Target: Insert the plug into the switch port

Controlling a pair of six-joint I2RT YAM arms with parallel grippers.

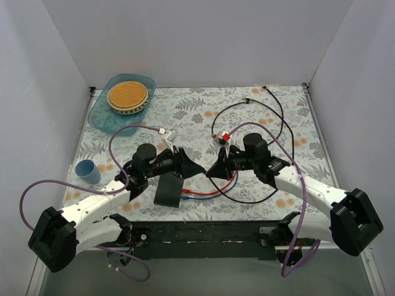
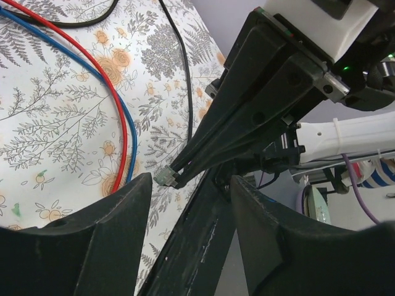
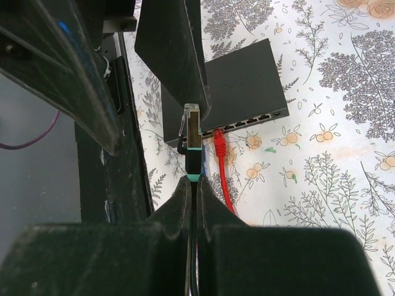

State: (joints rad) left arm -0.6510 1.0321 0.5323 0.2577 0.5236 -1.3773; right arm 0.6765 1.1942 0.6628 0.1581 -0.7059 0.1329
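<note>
The switch [image 1: 169,190] is a flat black box on the floral cloth, below my left gripper. In the right wrist view the switch [image 3: 241,83] shows its row of ports, with a red plug [image 3: 218,138] seated in one. My right gripper [image 3: 194,180] is shut on a black cable just behind the clear plug [image 3: 192,120]. It holds the plug in the air short of the ports. The plug also shows in the left wrist view [image 2: 165,177]. My left gripper [image 2: 188,206] is open and empty, tip to tip with the right gripper [image 1: 212,171].
Red and blue cables [image 1: 207,193] run right from the switch. A black cable [image 1: 271,123] loops across the cloth's right half. A blue tray with a woven plate [image 1: 127,96] stands back left, a blue cup [image 1: 88,171] at left. A black rail [image 1: 203,234] lines the near edge.
</note>
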